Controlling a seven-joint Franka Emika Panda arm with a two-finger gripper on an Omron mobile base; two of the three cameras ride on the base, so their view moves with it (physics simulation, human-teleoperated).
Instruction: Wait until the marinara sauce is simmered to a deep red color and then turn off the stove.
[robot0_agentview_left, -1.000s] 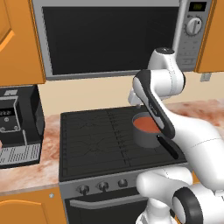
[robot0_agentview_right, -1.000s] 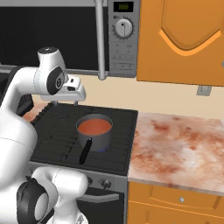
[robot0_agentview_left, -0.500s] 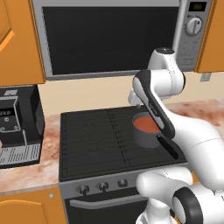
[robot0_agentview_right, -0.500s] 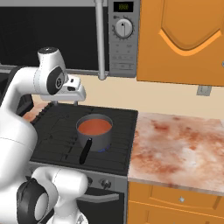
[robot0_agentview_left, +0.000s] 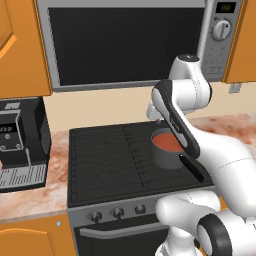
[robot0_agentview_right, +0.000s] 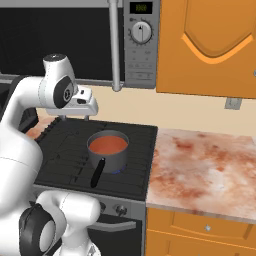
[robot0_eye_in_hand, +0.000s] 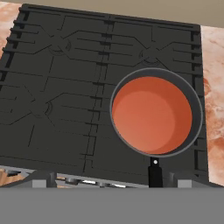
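The marinara sauce is sitting orange-red in a grey saucepan on the stove, below and forward of the gripper, which is hanging above with jaws spread wide, holding nothing. The left base view is showing a coffee machine off to one side; the right base view is showing the microwave above and a marbled counter beside. The saucepan's black handle is pointing toward the knobs.

sauce in saucepan, on stove front-right, microwave above
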